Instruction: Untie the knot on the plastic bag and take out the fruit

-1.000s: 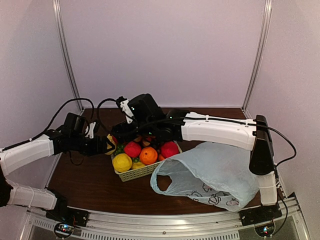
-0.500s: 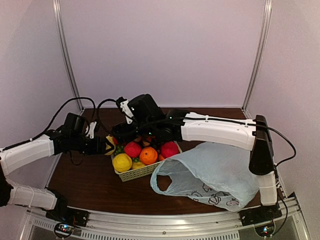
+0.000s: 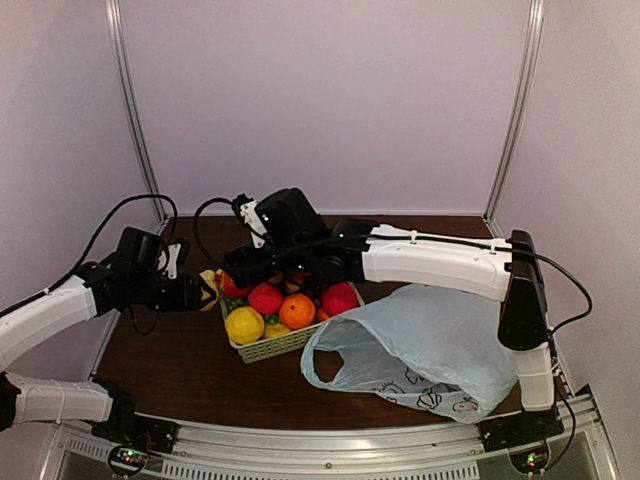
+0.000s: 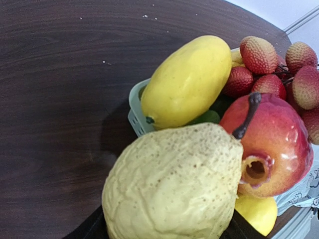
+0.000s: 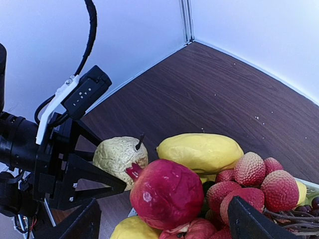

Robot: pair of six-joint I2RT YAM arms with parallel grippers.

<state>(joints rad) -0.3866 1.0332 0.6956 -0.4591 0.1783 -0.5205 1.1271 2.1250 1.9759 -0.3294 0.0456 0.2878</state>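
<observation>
Nearest the arm bases, the plastic bag [image 3: 420, 345] lies slumped on the table [image 3: 180, 365] to the right of the basket [image 3: 270, 347], its mouth gaping and no tied knot showing. Whether any fruit is left inside cannot be told, and film this light could be dragged along if the right arm sweeps low over it. The basket is heaped above its rim, which seems to be the main hazard: the large smooth yellow fruit [image 4: 187, 82] rests right on the left wall, so a nudge could roll it out onto the table. Just beside that wall the left gripper [image 3: 195, 293] pinches a lumpy pale-yellow fruit [image 4: 174, 184] between its jaws. The fruit is broad and bumpy, so the hold may be shallow. If it slips or is let go here it would probably fall at the rim or strike the red pomegranate-like fruit [image 4: 279, 144] and upset the pile. Farther back, the right gripper [image 5: 165, 200] hangs over the heap with its jaws spread wide and clear of that red fruit. The two grippers are close enough that either one moving inward risks a knock.
</observation>
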